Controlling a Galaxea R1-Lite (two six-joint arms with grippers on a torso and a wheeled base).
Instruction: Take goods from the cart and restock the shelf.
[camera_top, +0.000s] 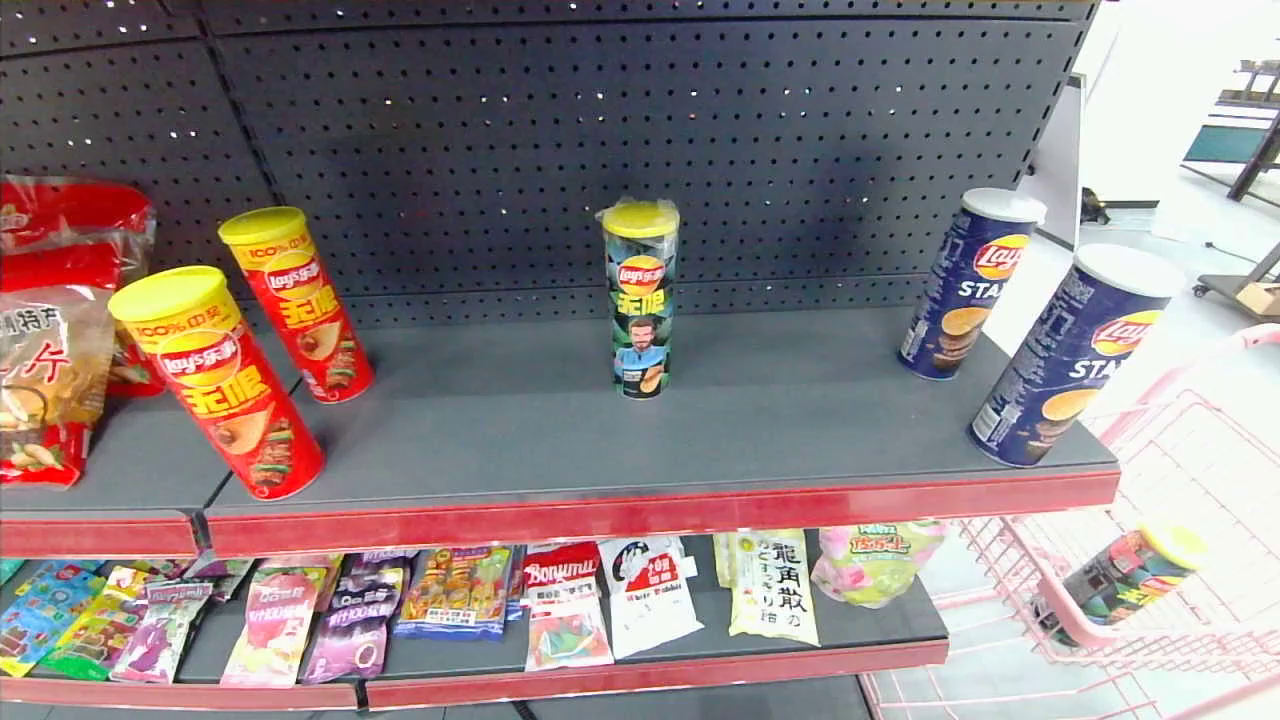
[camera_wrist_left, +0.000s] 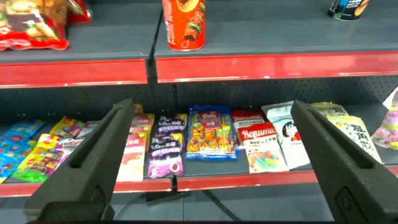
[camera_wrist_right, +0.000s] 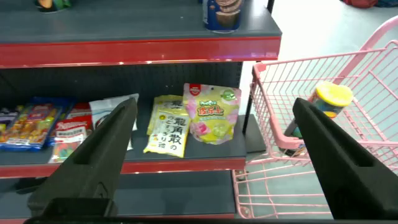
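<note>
Left gripper (camera_wrist_left: 211, 112) and right gripper (camera_wrist_right: 214, 106) gape empty; a can (camera_wrist_right: 329, 99), seemingly chips, lies in the cart (camera_wrist_right: 257, 87).

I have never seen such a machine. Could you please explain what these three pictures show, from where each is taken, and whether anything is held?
This is a two-armed robot before a shop shelf. The big picture comes from a camera on its head. The other two come from cameras on its wrists; the dark bars there are the jaws of the left gripper and the right gripper. Both stand open and hold nothing. On the upper shelf stand two red cans, one green can and two blue cans. Snack packets lie on the lower shelf. At the right, a pink cart holds a multicoloured can lying down.
</note>
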